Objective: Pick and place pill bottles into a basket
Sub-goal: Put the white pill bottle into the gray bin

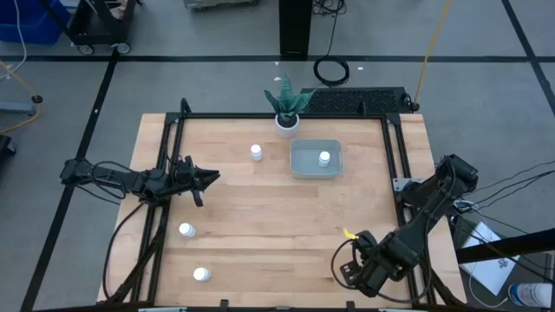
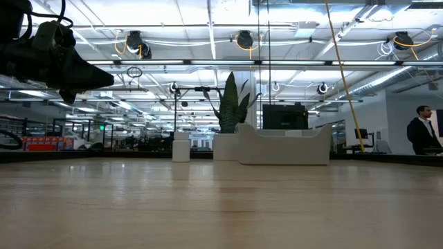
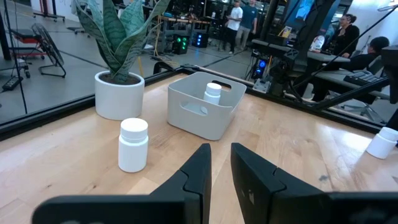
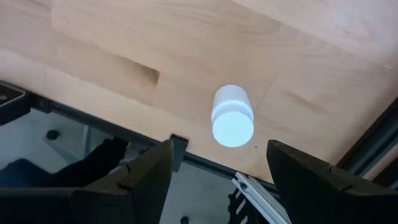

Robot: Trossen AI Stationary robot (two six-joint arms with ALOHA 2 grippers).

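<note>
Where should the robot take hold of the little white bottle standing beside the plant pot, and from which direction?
Probably around the pill bottle's straight round body, just below the cap. It stands upright on the table, apart from the plant pot and the basket, so both sides are free. The left gripper already faces it; coming level or from above with a finger on either side should work.

The basket (image 1: 316, 170) wall hides its bottle's (image 3: 212, 92) lower part.
</note>
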